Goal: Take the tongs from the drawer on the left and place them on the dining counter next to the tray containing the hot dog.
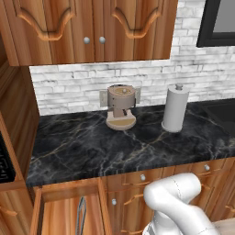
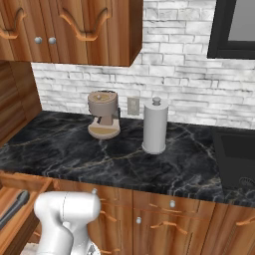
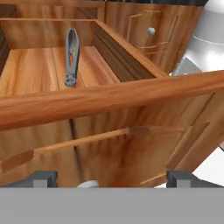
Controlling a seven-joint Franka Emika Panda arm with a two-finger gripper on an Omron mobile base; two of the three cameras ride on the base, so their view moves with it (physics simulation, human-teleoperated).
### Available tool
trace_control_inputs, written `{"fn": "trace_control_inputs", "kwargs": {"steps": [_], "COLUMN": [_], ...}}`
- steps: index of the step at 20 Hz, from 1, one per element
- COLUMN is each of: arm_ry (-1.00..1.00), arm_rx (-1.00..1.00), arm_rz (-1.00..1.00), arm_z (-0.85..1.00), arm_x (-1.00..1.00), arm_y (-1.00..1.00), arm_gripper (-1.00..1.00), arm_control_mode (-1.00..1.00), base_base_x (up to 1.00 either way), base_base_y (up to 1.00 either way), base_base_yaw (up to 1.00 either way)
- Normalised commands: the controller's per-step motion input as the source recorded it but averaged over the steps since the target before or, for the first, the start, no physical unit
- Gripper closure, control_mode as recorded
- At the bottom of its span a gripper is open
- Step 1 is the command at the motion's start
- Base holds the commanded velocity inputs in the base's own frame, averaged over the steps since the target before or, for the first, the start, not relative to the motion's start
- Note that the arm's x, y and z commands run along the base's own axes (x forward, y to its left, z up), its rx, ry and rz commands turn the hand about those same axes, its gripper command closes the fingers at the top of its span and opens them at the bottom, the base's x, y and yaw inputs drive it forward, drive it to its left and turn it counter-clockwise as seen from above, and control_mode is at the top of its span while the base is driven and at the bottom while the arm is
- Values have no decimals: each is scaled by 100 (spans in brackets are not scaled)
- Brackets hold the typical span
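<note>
While the drawer point(image 3: 109, 94) stands pulled out, we see the tongs point(image 3: 71, 57) lying flat on its wooden floor, lengthwise toward its far wall. Our gripper point(image 3: 112, 178) hangs just outside the drawer front, its fingers point(image 3: 41, 178) spread wide and holding nothing.

You're viewing the counter point(image 1: 114, 147) from both base cameras behind; your hand camera is hovering close over the drawer point(image 3: 109, 98).

Grey tongs point(image 3: 71, 56) (brown wood drawer point(image 3: 109, 94)).
</note>
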Motion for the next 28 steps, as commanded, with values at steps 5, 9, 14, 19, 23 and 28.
{"fn": "trace_control_inputs", "kwargs": {"steps": [5,9,14,19,23,28], "arm_ry": [33,15,1,5,27,37], "arm_rx": [4,6,3,8,1,0], "arm_rz": [0,0,0,-2,-9,-15], "arm_z": [60,47,34,96,100,99], "arm_x": [59,-37,-99,-67,3,16], "arm_y": [-1,-14,-19,-16,0,-5], "arm_gripper": [-100,-100,-100,-100,-100,-100], "arm_control_mode": [-100,-100,-100,-100,-100,-100], "base_base_x": [0,0,0,0,0,0], "base_base_y": [0,0,0,0,0,0], "base_base_yaw": [0,0,0,0,0,0]}}
